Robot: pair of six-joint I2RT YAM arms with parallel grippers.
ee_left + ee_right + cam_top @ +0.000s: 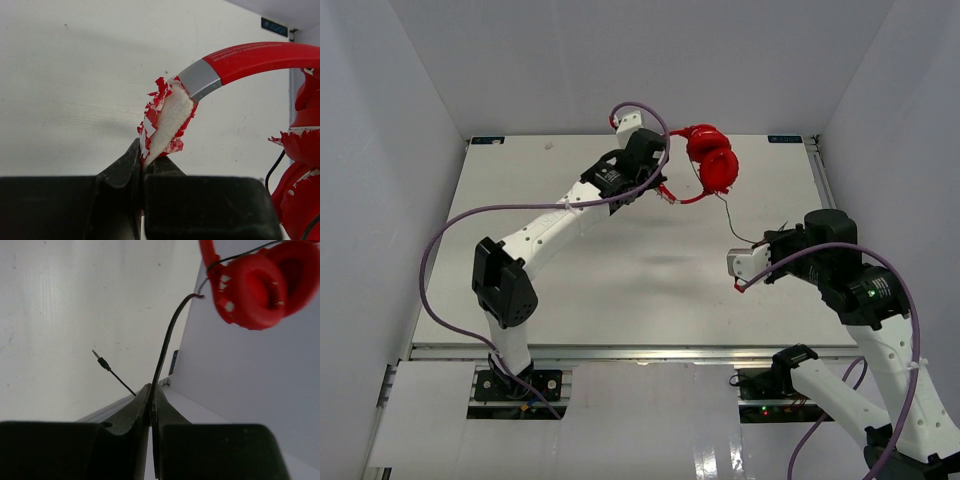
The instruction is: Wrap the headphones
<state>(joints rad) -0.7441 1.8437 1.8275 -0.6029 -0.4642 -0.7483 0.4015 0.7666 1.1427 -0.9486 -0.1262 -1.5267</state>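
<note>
three white walls (620, 60) round white table (620, 280); headphones (712, 160) seem lifted near far edge. l wrist: left gripper (142, 162) clamped on torn headband (170, 117) end, print unreadable. r wrist: right gripper (150, 395) pinched shut on cable (167, 340), plug (102, 361) free.

One pair of headphones (710, 158) is here, with two ear cups (250, 295), one cable (167, 342) and one plug (102, 361). There are two robot arms (555, 225).

You have the bright red over-ear headphones (712, 160) toward the far edge of the white table (620, 275). The left gripper (142, 160) clamps their headband (260, 55) from the left. On the near right, the right gripper (150, 390) pinches their thin black cable (167, 340).
</note>
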